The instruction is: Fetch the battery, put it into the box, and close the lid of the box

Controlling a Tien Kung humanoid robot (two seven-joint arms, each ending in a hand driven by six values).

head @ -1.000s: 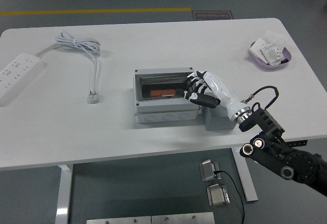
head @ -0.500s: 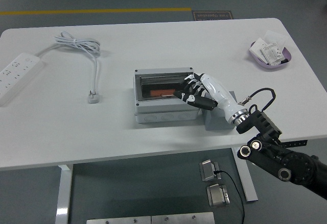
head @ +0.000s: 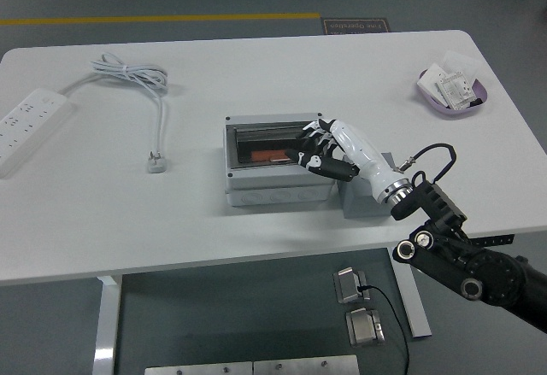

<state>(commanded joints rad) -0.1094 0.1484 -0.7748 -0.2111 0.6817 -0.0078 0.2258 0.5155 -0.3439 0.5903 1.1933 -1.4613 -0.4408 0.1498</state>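
Right hand (head: 323, 149) over open box (head: 273, 170), fingers curled; grasp unclear. Orange battery (head: 272, 156) partly hidden inside.

One box (head: 275, 161), one power strip (head: 31, 123), one dish (head: 453, 90)

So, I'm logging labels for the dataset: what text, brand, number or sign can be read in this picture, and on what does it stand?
Nothing can be read with certainty.
Floor sign beyond the table's far edge: a line of print, too blurred to read.
Packets in the purple dish: faint marks, too small to read.
Power strip, grey box, right hand: no text visible.
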